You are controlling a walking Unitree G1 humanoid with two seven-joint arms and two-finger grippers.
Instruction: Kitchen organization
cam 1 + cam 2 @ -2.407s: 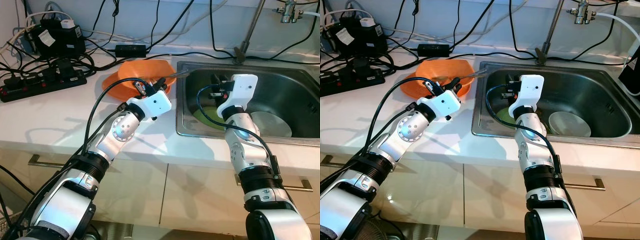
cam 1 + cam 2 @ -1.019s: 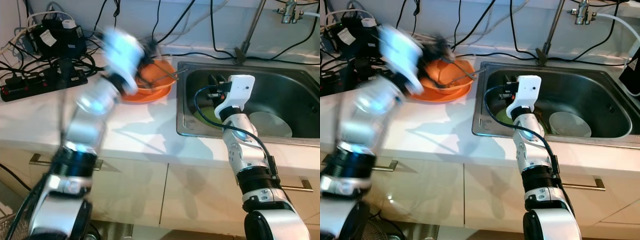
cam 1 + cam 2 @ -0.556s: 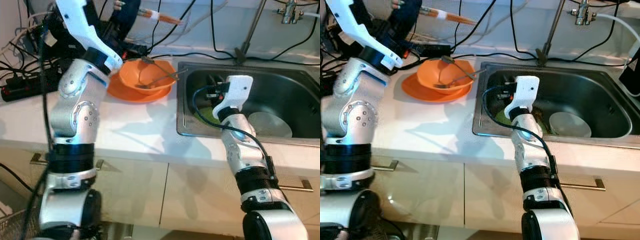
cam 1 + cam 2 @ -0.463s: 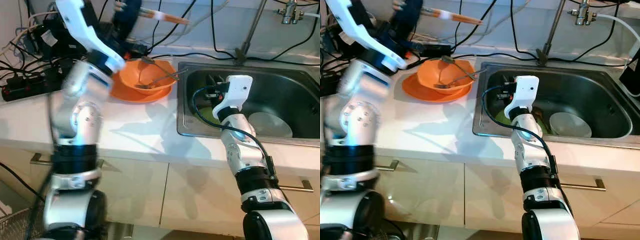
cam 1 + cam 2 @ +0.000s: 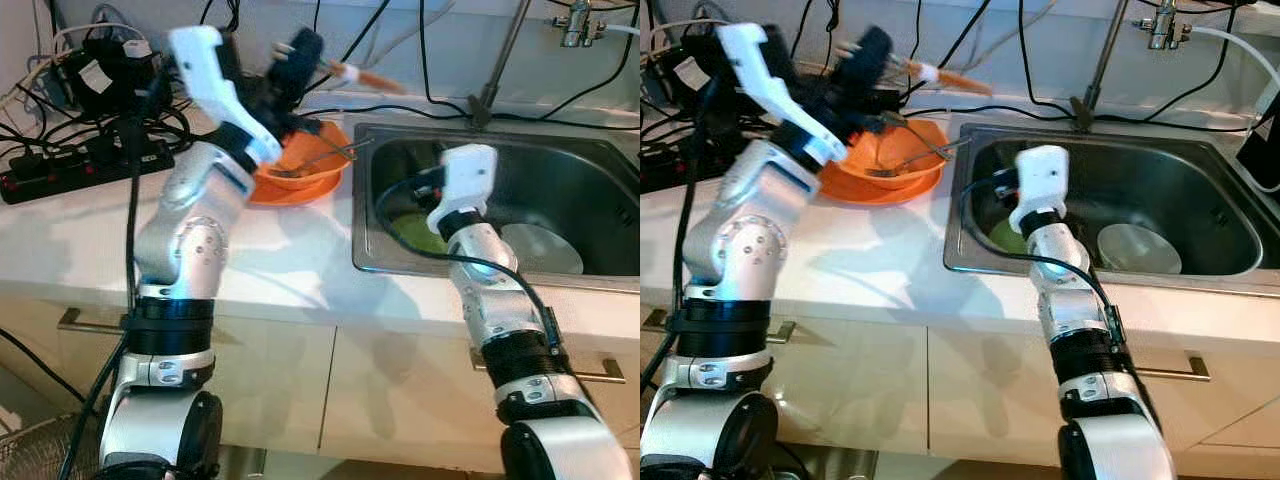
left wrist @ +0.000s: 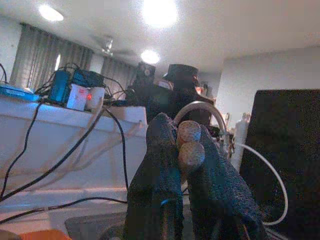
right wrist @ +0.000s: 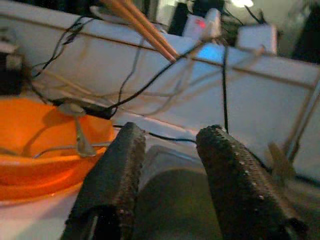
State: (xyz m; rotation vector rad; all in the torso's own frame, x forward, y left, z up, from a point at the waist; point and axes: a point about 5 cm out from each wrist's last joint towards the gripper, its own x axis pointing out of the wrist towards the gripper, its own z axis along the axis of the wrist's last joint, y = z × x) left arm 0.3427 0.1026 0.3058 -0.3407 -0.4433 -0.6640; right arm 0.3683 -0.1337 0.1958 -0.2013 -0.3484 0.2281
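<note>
My left gripper [image 5: 298, 58] is raised above the counter, shut on a pair of orange chopsticks [image 5: 366, 78] with white bands. They jut toward the sink [image 5: 600, 160]. In the left wrist view the chopstick ends [image 6: 192, 154] sit pinched between the black fingers. Below stands an orange bowl [image 5: 300, 168] on an orange plate, with a metal spoon [image 7: 79, 131] and another utensil in it. My right gripper [image 7: 170, 165] hovers open at the sink's left end, holding nothing. A green plate [image 5: 412, 232] and a white dish [image 5: 548, 250] lie in the sink.
A power strip [image 5: 85, 160], a black box and many cables crowd the counter's back left. The faucet pipe [image 5: 500, 60] rises behind the sink. Bare white counter [image 5: 280, 250] lies in front of the bowl. Cabinet handles [image 5: 70, 320] run below.
My left arm swung up from the bowl with the chopsticks, and has since come down and to the right toward the sink. The right gripper has barely shifted.
</note>
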